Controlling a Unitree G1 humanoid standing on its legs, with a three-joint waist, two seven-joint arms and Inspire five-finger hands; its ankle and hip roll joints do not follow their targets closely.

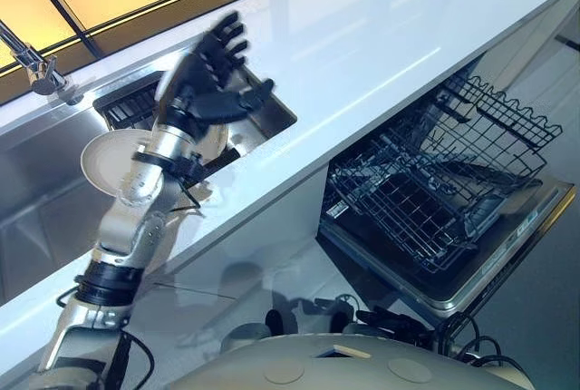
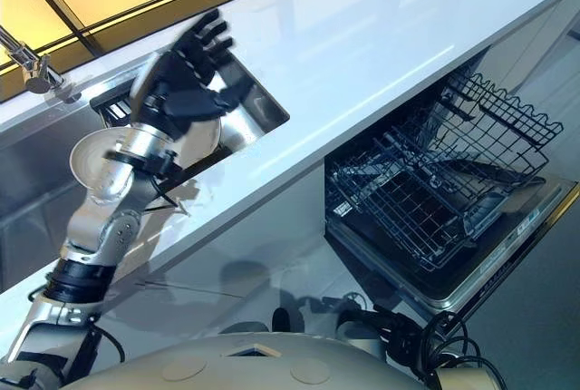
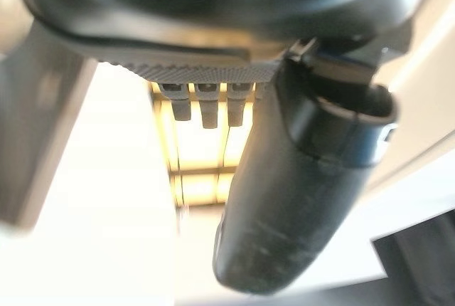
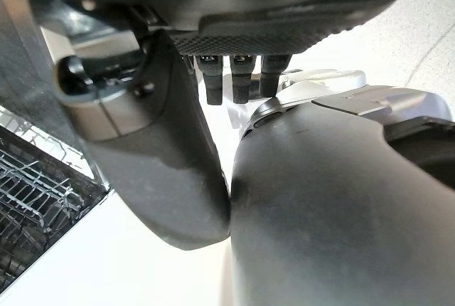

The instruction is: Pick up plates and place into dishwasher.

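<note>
A white counter (image 1: 381,36) is seen with a steel sink (image 1: 45,181) set into it, a faucet (image 1: 36,68) mounted behind.

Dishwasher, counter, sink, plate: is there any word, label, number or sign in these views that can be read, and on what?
None can be read.
Dishwasher door edge: no legible label.
Counter, sink, plate: plain, no print.
Left hand, open above the sink: no markings legible.
</note>
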